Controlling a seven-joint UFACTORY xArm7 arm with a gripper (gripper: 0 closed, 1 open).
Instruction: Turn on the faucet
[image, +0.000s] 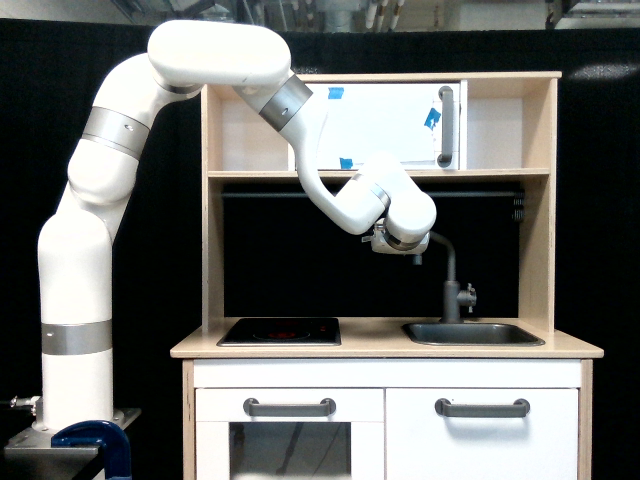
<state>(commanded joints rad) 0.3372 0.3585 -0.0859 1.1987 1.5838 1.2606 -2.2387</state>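
Observation:
The faucet (451, 285) is a slim dark grey tap rising behind the sink (473, 334), with its small lever knob (467, 296) on the exterior view's right side of the stem. Its gooseneck spout curves up toward the exterior view's left, where the tip pokes out just below my gripper. My gripper (398, 247) sits at that wrist end, level with the top of the spout and well above the lever knob. Its fingers are too small and hidden to read as open or shut.
The toy kitchen has a wooden counter (380, 348), a black hob (279, 331) left of the sink, and a shelf (250, 174) just above my wrist. A white upper cabinet door (390, 125) has a grey handle (445, 126). Grey bar handles (482, 407) sit on the lower fronts.

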